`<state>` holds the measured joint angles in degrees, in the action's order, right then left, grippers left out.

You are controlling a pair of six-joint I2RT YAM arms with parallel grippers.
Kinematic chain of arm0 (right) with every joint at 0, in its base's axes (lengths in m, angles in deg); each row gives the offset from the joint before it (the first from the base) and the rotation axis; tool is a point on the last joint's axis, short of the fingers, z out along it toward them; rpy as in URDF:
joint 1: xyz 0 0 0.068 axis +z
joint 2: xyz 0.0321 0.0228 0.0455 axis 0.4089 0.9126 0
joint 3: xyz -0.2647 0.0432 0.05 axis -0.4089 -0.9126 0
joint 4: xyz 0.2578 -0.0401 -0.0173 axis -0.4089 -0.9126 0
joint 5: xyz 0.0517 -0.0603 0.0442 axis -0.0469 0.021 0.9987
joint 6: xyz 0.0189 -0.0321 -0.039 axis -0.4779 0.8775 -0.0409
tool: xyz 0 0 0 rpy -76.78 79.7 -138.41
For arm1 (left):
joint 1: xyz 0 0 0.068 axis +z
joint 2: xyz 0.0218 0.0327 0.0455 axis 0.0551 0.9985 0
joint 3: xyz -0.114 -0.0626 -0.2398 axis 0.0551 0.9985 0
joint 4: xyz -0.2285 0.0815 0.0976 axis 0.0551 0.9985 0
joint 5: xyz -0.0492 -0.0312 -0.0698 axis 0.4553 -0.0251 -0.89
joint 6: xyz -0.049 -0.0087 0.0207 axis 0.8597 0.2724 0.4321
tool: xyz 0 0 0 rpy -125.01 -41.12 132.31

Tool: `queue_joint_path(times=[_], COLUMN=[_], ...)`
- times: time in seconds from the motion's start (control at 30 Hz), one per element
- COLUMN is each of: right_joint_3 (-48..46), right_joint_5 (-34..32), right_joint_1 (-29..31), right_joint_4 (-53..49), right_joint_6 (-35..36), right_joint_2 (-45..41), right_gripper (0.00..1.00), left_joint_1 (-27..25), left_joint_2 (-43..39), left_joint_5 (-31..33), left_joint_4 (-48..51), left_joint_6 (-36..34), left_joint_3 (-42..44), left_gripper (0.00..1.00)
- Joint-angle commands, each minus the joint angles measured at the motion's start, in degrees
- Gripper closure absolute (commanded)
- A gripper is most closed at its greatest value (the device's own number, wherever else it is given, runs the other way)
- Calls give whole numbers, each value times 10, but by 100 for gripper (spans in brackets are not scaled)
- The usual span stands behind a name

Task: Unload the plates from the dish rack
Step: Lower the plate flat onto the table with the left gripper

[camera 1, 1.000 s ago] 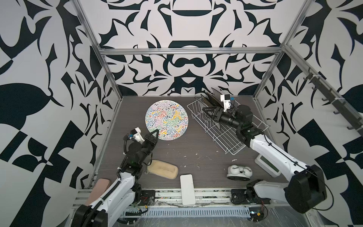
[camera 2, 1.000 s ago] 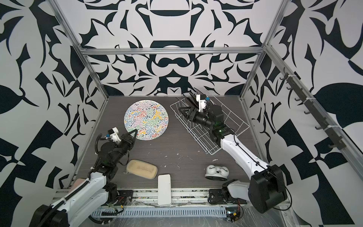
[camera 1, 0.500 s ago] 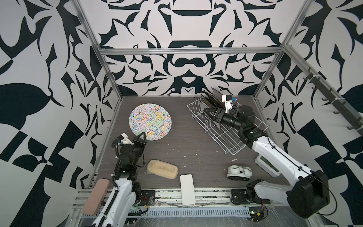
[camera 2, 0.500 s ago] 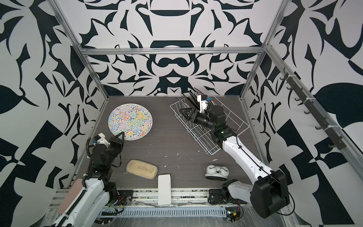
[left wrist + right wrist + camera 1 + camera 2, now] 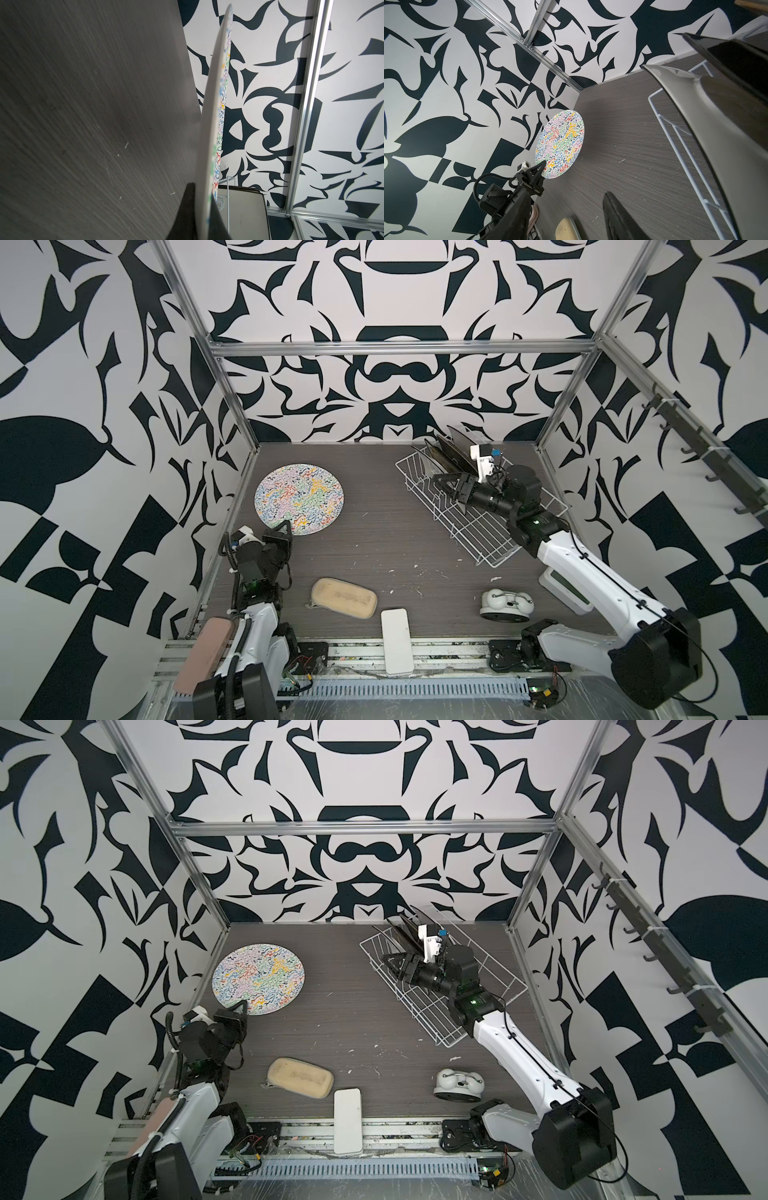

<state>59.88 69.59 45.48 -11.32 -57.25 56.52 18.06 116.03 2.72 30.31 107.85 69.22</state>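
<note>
Even light, soft shadows, wrist pics blurry

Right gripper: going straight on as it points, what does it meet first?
Probably nothing close; the wire side of the dish rack is off to the right of the open right gripper and below it. Ahead, open space, roughly toward the round plate held by the left gripper.

2 arms (image 5: pixel 582 568): white links | black joints (green LEDs lit) | black cables
</note>
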Motion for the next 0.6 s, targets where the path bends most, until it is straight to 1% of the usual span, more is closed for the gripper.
queue_joint_path(times=[0.0, 0.1, 0.2, 0.27, 0.3, 0.47, 0.57], right_joint_3=[20, 27, 35, 37, 39, 36, 25], right_joint_5=[-5, -5, -6, -4, 1, -3, -22], right_joint_1=[-3, -3, -3, -3, -2, -2, -1], right_joint_4=[-2, -10, -17, -18, -18, -16, -17], right_joint_6=[15, 11, 1, -14, -20, -49, -49], right_joint_2=[-5, 2, 10, 17, 21, 24, 22], right_gripper=[41, 41, 41, 41, 41, 42, 42], left_joint_1=[16, 30, 49, 52, 73, 90, 94], left_joint_2=[32, 79, 126, 154, 168, 239, 269], left_joint_5=[-29, -40, -69, -85, -90, -122, -125], left_joint_4=[-96, -123, -143, -157, -161, -178, -185], left_joint_6=[13, 15, 15, 15, 15, 18, 23], left_joint_3=[-12, -23, -42, -54, -60, -94, -108], left_gripper=[100, 100, 100, 100, 100, 100, 100])
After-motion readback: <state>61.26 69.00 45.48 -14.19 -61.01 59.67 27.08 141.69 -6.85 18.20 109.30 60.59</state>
